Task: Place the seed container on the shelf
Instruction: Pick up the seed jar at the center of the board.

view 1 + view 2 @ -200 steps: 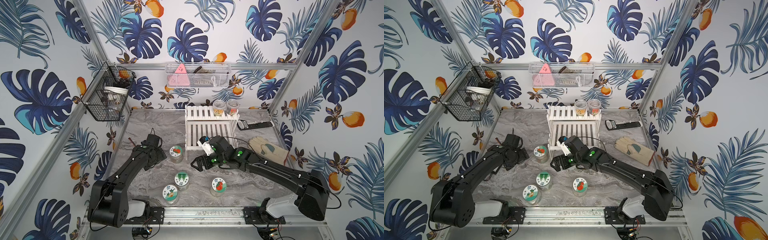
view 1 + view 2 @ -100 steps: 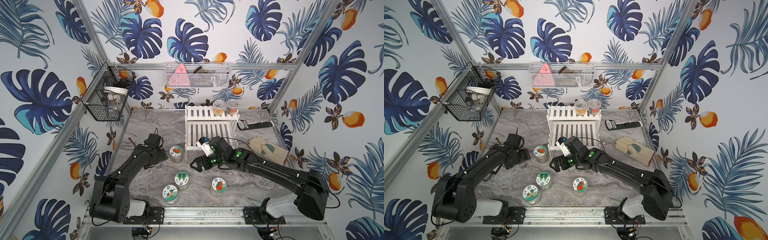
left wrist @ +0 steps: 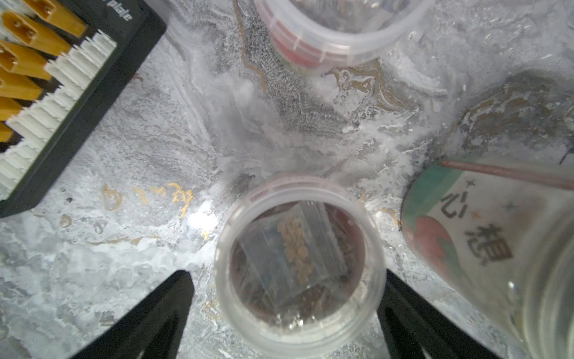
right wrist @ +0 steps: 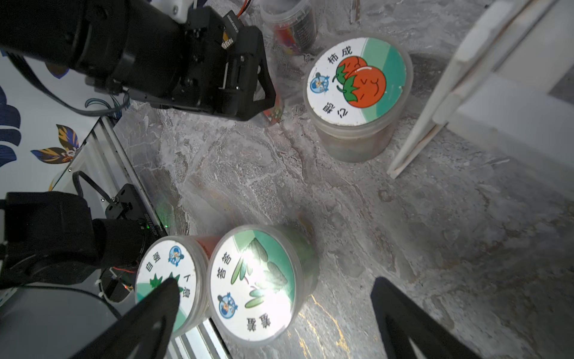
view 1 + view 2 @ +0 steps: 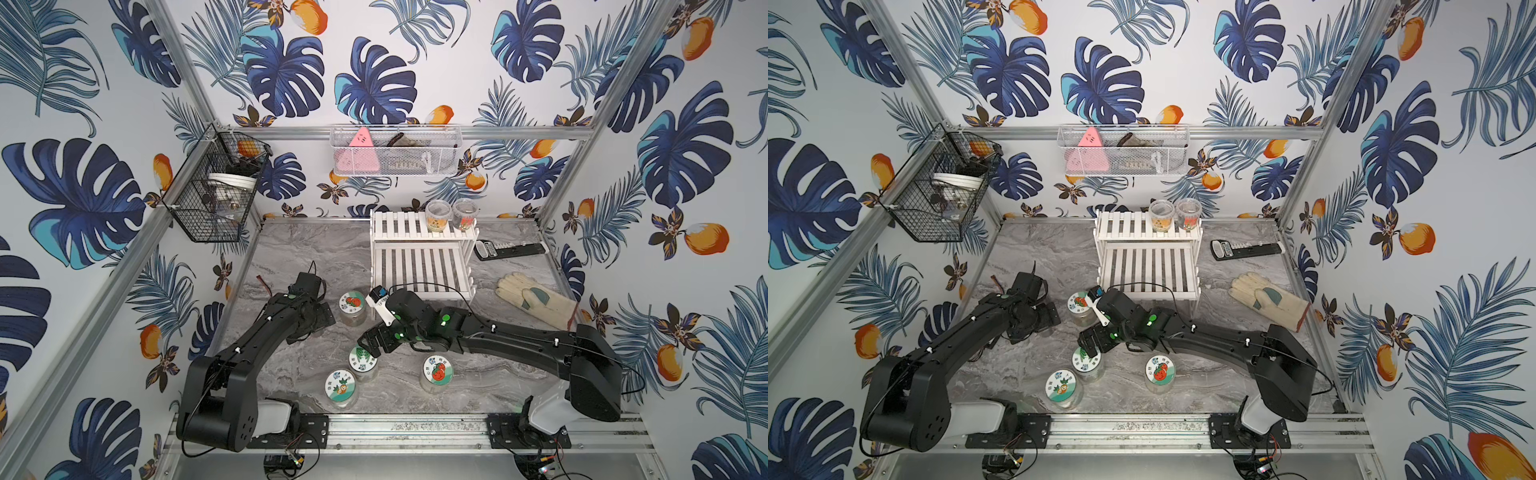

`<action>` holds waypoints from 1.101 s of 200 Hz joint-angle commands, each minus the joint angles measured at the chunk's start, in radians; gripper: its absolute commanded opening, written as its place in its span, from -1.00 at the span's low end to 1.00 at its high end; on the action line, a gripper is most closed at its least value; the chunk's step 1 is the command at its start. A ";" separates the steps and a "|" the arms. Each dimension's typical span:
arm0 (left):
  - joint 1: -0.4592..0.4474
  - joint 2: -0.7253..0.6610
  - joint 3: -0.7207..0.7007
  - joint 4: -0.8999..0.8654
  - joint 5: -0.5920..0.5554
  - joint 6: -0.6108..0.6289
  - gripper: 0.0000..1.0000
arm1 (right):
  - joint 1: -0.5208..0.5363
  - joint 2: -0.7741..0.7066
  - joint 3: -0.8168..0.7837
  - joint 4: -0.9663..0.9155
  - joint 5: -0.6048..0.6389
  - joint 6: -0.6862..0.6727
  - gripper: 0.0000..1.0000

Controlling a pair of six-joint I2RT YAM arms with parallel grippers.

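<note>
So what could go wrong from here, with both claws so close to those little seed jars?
1. The right gripper hangs open over the cucumber-lid jar, with the carrot-lid jar tight beside it. In the wrist view one finger is over the carrot lid, so closing might shove or tip that neighbour.
2. The left gripper stands open around a lidless jar. A clumsy grip could tip it and spill the seed packet inside.

top views overlook the whole table (image 5: 291, 257); wrist views hug it.
</note>
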 commanded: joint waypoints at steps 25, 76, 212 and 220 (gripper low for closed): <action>-0.002 0.016 0.010 0.015 0.004 0.007 0.91 | 0.004 0.033 0.013 0.062 0.042 0.010 1.00; -0.002 0.029 0.014 0.027 -0.025 0.010 0.83 | 0.004 0.038 0.010 0.056 0.034 0.024 1.00; -0.002 0.046 -0.001 0.097 -0.031 0.054 0.75 | 0.002 0.044 0.007 0.049 0.032 0.038 1.00; -0.001 0.046 0.001 0.096 -0.032 0.053 0.72 | 0.002 0.042 0.007 0.045 0.035 0.037 1.00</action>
